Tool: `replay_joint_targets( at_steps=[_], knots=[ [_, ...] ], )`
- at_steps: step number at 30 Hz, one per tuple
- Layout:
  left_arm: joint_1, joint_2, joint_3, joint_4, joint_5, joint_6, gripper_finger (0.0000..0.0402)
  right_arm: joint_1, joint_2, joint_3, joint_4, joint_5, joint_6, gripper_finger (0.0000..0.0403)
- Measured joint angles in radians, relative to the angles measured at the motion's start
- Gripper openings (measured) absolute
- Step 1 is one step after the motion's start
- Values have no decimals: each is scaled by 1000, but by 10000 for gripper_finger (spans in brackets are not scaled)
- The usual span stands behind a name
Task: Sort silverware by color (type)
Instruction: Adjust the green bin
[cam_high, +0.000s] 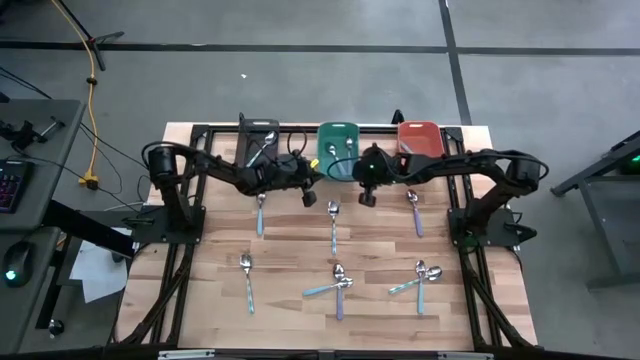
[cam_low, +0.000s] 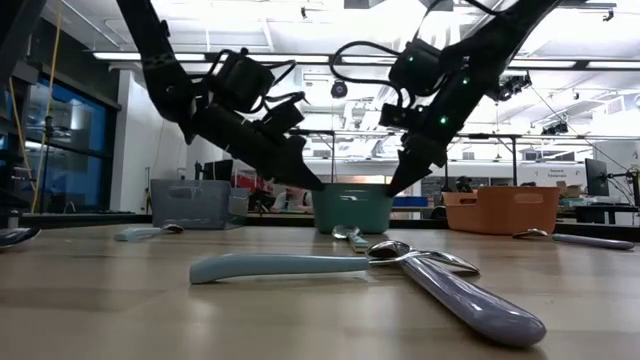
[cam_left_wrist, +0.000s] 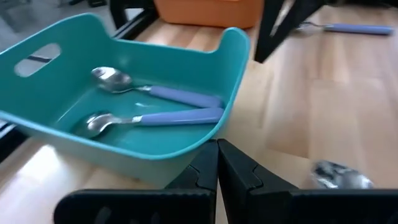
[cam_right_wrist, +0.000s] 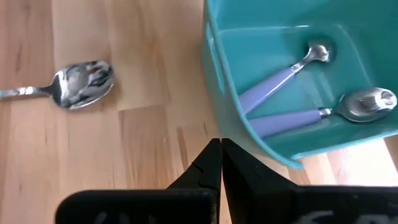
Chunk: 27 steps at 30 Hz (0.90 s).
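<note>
Several spoons lie flat on the wooden table: one with a light blue handle (cam_high: 260, 212), one teal (cam_high: 333, 226), one lilac (cam_high: 414, 212), and more toward the near edge, two pairs of them crossed (cam_high: 336, 286) (cam_high: 421, 277). Two lilac-handled spoons (cam_left_wrist: 155, 106) lie inside the teal bin (cam_high: 340, 148). My left gripper (cam_high: 308, 196) is shut and empty just in front of the teal bin's near left corner. My right gripper (cam_high: 366, 197) is shut and empty at its near right corner. Both tips hang above the table (cam_low: 318, 185) (cam_low: 392, 188).
A dark grey bin (cam_high: 258, 140) and an orange bin (cam_high: 420, 138) flank the teal one along the far edge. A spoon bowl (cam_right_wrist: 81, 84) lies close to my right gripper. The two arms stand close together at the table's far middle.
</note>
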Motion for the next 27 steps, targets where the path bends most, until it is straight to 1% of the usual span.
replay_joint_targets(
  at_steps=[8, 15, 21, 27],
  knots=[
    [48, 0, 0, -6, 6, 1, 0, -19, 2, 0, 34, -4, 5, 0],
    [60, 0, 0, -64, -5, 9, 0, -45, 2, 0, 49, -5, -38, 0],
    [21, 0, -14, -103, 5, 8, 0, -55, 2, 0, 63, -8, -63, 0],
    [-47, -41, -62, -111, 6, -9, 0, -24, -1, 1, 90, 1, -65, 0]
  ],
)
